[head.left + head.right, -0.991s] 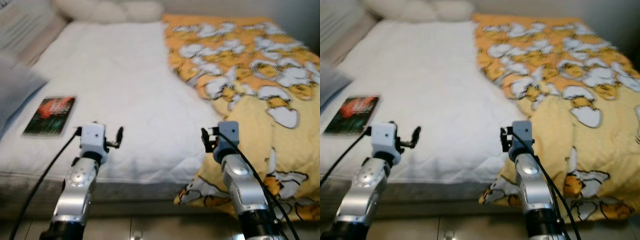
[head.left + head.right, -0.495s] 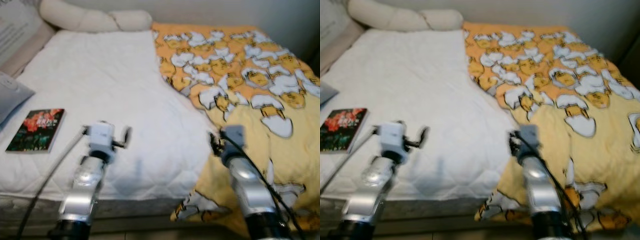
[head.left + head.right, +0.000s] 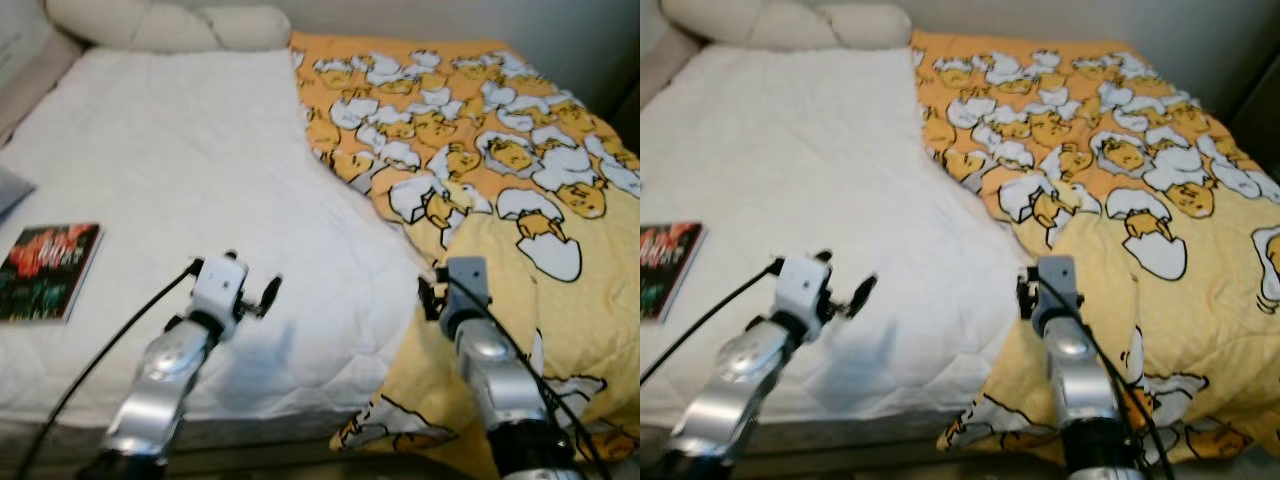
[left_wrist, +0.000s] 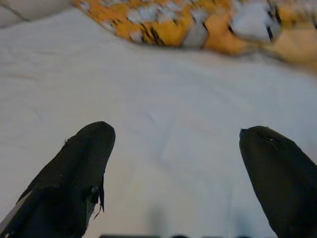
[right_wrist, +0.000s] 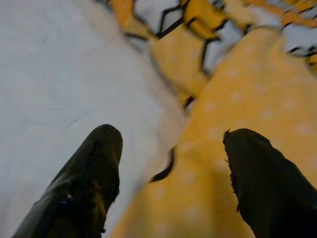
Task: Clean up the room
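1. My right gripper (image 5: pixel 171 173) has its fingers spread wide and holds nothing; it hovers straight over the near edge of the yellow duvet (image 3: pixel 520 200), where the patterned cloth meets the white sheet (image 3: pixel 180 160).
2. That duvet is, I judge, the thing to tidy: it covers the right half of the bed, its inner edge running diagonally from the pillows (image 3: pixel 160 22) at the head down to the near corner beside my right wrist, its long axis running up the bed away from me.
3. So the edge lies directly ahead of and below my right gripper, just beside it, while my left gripper (image 4: pixel 173 163) is well apart from it, over bare sheet, also wide open and empty.
4. The right arm is plainly the nearer one for taking hold of the edge; I'd expect a short reach forward and down.
5. Further out, a book (image 3: pixel 45 270) lies flat on the sheet, off to my left, nearer my left arm.
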Controlling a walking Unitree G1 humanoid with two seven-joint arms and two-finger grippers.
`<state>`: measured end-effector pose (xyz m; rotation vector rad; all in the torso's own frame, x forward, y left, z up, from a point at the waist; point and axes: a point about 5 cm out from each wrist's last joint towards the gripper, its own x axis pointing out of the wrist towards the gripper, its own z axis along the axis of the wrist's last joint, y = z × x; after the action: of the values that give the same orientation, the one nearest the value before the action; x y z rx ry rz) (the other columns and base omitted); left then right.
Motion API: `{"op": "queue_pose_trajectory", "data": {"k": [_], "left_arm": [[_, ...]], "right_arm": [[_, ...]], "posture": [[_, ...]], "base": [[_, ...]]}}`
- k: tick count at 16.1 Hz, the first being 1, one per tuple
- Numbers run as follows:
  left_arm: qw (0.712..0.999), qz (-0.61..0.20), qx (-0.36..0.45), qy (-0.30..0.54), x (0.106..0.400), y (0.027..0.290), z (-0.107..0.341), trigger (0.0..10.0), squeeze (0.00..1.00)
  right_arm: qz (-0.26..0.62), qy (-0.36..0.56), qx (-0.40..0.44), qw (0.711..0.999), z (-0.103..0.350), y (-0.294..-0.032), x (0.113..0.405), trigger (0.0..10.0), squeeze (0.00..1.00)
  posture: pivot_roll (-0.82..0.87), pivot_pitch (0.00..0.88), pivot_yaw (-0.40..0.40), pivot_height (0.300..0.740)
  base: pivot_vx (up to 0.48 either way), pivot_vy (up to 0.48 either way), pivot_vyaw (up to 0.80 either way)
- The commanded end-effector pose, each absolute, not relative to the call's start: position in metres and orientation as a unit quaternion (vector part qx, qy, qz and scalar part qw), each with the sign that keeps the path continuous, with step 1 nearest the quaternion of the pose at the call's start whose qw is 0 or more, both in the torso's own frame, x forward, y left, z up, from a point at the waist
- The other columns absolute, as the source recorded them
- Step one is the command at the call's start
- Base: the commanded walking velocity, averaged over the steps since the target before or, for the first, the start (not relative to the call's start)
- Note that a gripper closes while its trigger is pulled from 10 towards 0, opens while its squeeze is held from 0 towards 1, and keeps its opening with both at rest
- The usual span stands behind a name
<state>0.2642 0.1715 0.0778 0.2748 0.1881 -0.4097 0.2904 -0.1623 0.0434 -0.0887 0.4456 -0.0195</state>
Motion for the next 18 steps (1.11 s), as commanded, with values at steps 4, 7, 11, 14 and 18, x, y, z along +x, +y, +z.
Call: {"op": "queue_pose_trajectory", "data": {"k": [4,7,11,14,18], "left_arm": [[0.938,-0.289,0.16,0.108,0.259,0.165,0.081,10.0,0.0],[0.918,-0.34,0.166,0.117,0.258,0.162,0.086,10.0,0.0],[0.909,-0.356,0.174,0.129,0.258,0.165,0.088,10.0,0.0],[0.898,-0.378,0.18,0.136,0.255,0.166,0.093,10.0,0.0],[0.891,-0.386,0.19,0.143,0.252,0.17,0.096,10.0,0.0]], "right_arm": [[-0.006,0.29,-0.067,0.955,0.026,-0.173,0.301,10.0,1.0],[-0.016,0.336,-0.077,0.939,0.018,-0.185,0.311,10.0,0.0],[0.01,0.36,-0.016,0.933,0.007,-0.182,0.309,4.1,0.0],[0.029,0.381,-0.041,0.923,-0.001,-0.183,0.303,0.0,0.0],[0.025,0.4,-0.082,0.912,-0.009,-0.186,0.296,0.6,0.0]], "posture": [[0.08,0.0,-0.017,0.74],[0.09,0.0,-0.008,0.74],[0.12,0.0,0.009,0.74],[0.15,0.0,0.019,0.74],[0.19,0.0,0.024,0.74]], "base": [[0.0,0.0,0.0],[0.0,0.0,0.0],[0.0,0.0,0.0],[0.0,0.0,0.0],[0.0,0.0,0.0]]}}
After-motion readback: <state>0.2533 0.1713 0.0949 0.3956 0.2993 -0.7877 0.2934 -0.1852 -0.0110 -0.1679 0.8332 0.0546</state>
